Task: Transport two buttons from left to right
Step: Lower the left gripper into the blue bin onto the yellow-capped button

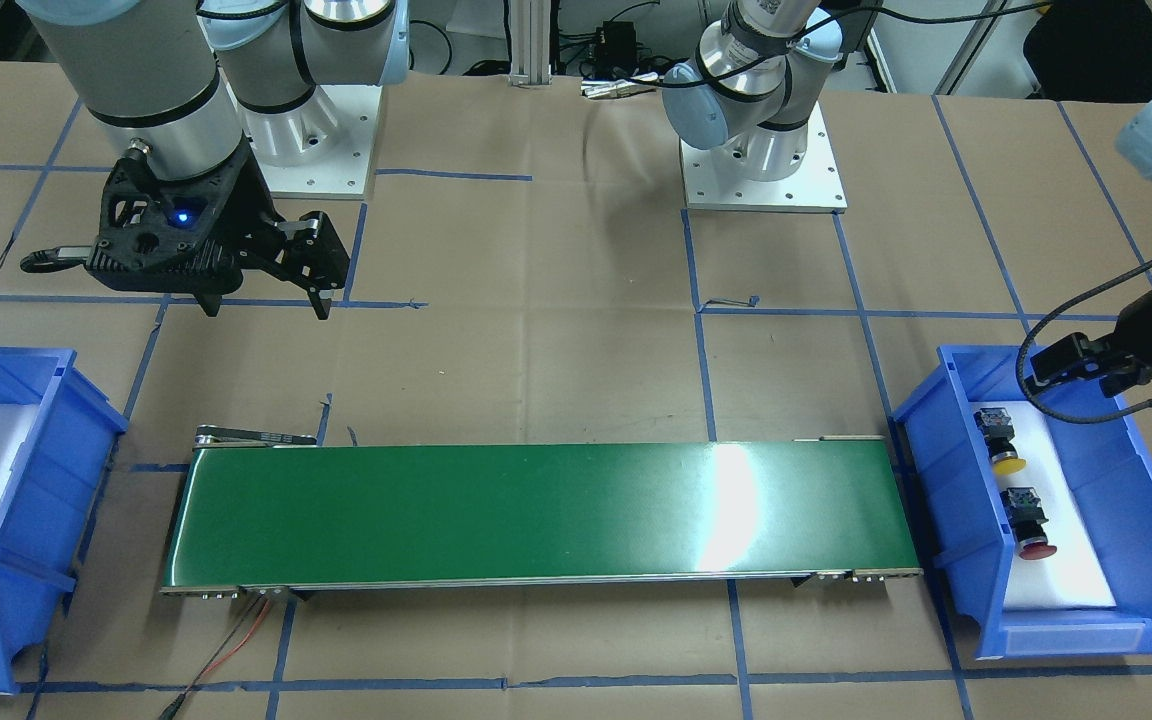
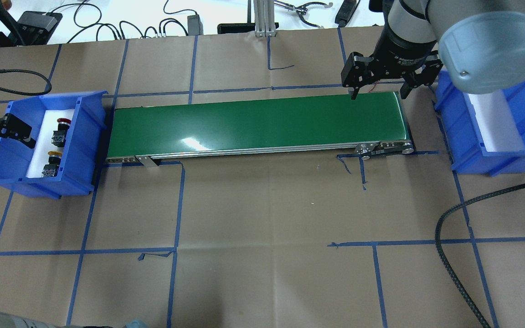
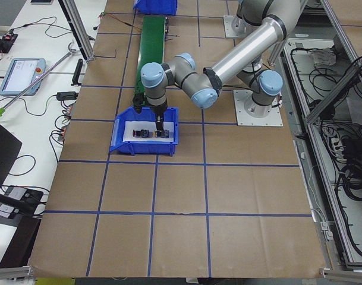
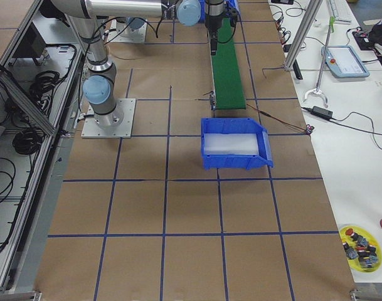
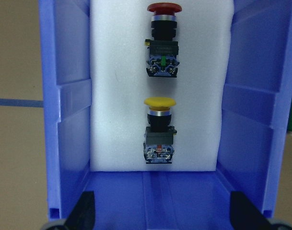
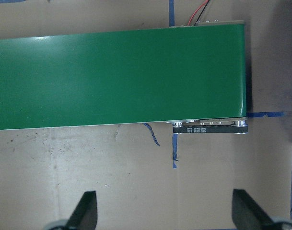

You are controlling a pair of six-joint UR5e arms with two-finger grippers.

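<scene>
Two buttons lie on white foam in the left blue bin (image 2: 80, 136): a red-capped button (image 2: 60, 130) (image 5: 163, 40) and a yellow-capped button (image 2: 51, 165) (image 5: 159, 129). From the front they show as the yellow button (image 1: 1001, 445) and the red button (image 1: 1028, 525). My left gripper (image 2: 7, 136) (image 5: 163, 213) hovers open over the bin, above both buttons. My right gripper (image 2: 378, 91) (image 6: 165, 213) hangs open and empty above the right end of the green conveyor belt (image 2: 258, 120).
The right blue bin (image 2: 495, 123) holds only white foam. A black cable (image 2: 454, 218) curls over the table at the right. Red and black wires (image 1: 236, 640) trail from the belt's right end. A yellow plate (image 4: 360, 248) with several parts sits on a side table.
</scene>
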